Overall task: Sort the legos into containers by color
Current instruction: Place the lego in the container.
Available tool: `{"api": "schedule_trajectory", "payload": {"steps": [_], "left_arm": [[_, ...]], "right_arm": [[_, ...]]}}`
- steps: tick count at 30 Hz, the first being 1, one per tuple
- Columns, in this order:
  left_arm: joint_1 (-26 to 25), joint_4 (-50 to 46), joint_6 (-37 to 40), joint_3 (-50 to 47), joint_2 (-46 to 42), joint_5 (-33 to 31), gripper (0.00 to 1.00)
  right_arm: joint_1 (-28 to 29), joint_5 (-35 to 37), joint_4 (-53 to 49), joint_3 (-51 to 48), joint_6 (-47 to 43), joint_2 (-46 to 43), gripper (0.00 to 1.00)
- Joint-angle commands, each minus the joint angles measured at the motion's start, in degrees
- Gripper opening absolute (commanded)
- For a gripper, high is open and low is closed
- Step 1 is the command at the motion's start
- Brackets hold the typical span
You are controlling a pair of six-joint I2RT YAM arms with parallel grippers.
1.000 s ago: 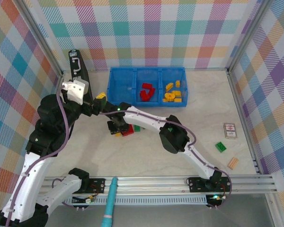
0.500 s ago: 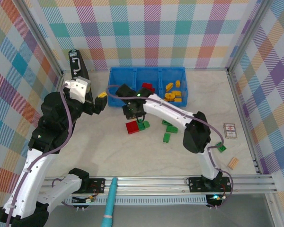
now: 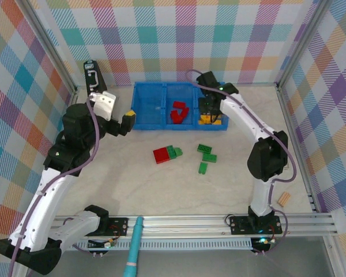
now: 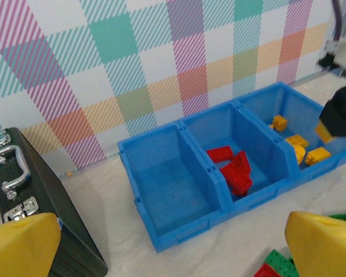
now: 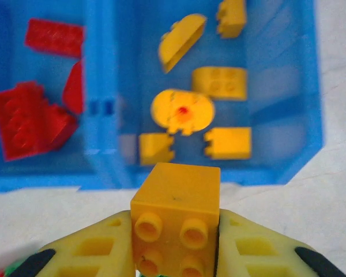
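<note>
Your right gripper (image 3: 211, 109) hangs over the right-hand compartment of the blue tray (image 3: 147, 107) in the top view, above the yellow-orange pieces (image 3: 216, 121) lying there. Red bricks (image 3: 179, 111) lie in the middle compartment. Your left gripper (image 3: 127, 122) sits just beside the tray's left end. On the table (image 3: 132, 190) in front of the tray, a red brick (image 3: 160, 155) touches a green brick (image 3: 173, 152), with three more green bricks (image 3: 206, 149) near to their right. From the left wrist, you see the yellow fingers (image 4: 23, 245) spread wide and holding nothing, facing the tray, with a black case (image 4: 29, 196) to its left. From the right wrist, the fingers are clamped on a yellow-orange brick (image 5: 176, 202), studs toward the camera, above the compartment that holds the round gear-like piece (image 5: 181, 111).
</note>
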Motion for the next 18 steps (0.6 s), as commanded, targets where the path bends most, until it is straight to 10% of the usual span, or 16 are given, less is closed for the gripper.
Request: {"api": "schedule_trajectory", "payload": {"steps": [1, 18], "left_arm": [[0.57, 1.08, 1.00, 0.67, -0.90, -0.83, 1.00], [0.57, 2.32, 2.06, 0.54, 1.52, -2.22, 1.00]], "right_arm": [[-2.20, -2.39, 3.48, 1.60, -2.56, 2.12, 0.32], [-9.47, -9.48, 4.80, 15.71, -2.88, 18.86, 0.33]]}}
